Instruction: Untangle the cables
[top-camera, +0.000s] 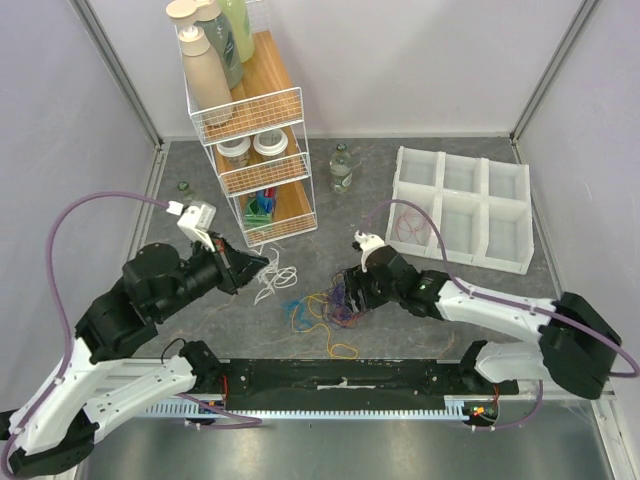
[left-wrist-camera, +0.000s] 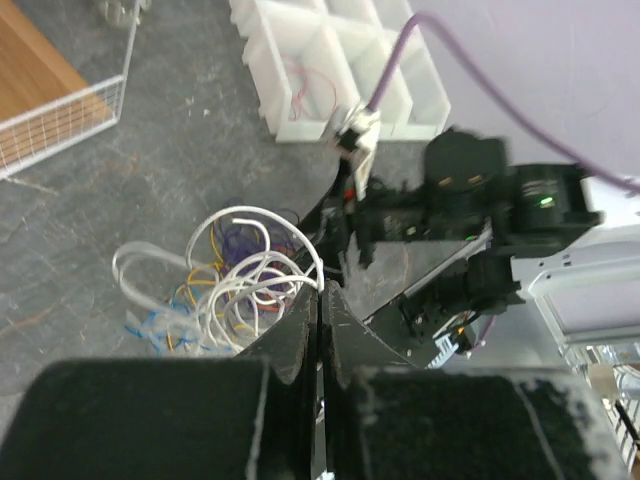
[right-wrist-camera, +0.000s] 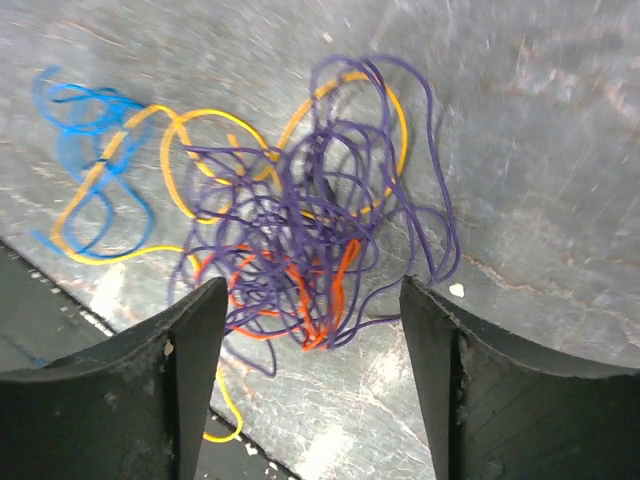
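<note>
Tangle of thin purple, yellow, blue and orange-red cords lies mid-table, just ahead of the black base rail.

Right gripper: jaws spread wide over the purple knot, holding nothing.

Left gripper: pinched closed on a white looped cord at the tangle's left edge.

Grey table shows between rack and tray.

White six-compartment tray, rear right: one pink-red cord in its near-left cell.

White wire rack, rear left, holds bottles and jars.

My right fingers look matt black, grainy plastic. The cables: smooth, slightly glossy cords. Tabletop, mottled grey with a dull sheen. At two o'clock, smooth white plastic tray.
</note>
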